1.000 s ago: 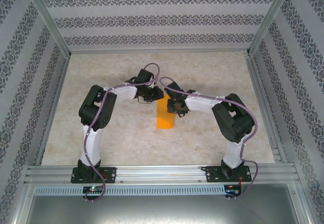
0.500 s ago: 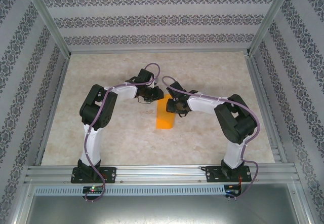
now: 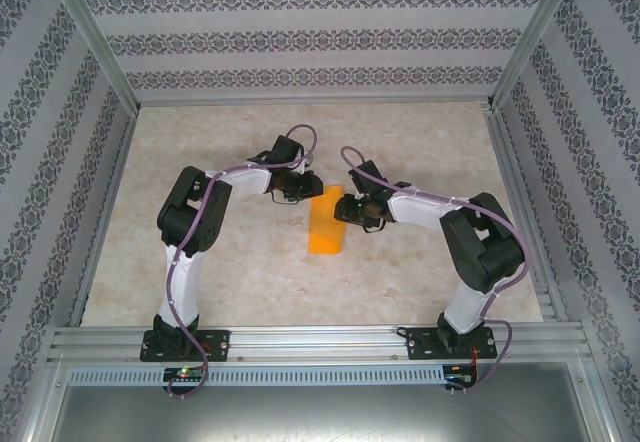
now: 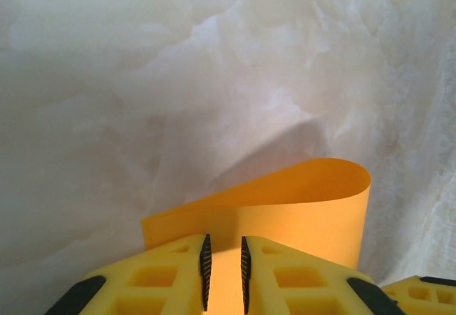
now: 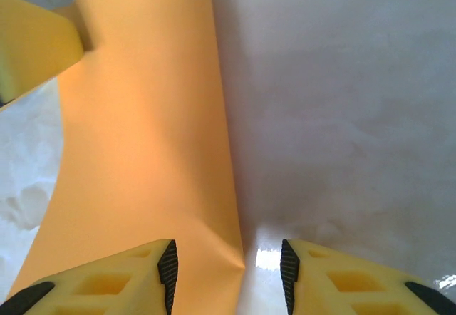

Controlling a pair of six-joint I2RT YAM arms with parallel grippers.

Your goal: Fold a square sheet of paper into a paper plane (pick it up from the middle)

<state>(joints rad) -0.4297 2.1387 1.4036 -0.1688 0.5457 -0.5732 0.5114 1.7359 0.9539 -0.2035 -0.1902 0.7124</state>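
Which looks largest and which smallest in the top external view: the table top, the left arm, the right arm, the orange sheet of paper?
1. table top
2. left arm and right arm: they look about alike, so I do not rank them
3. orange sheet of paper, clearly the smallest

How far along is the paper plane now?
Barely begun: the square sheet of paper lies doubled over, its fold rounded. In hand: left end effector rests at its far end; right end effector, open, straddles the folded edge. Left: pressing the crease, every plane fold.
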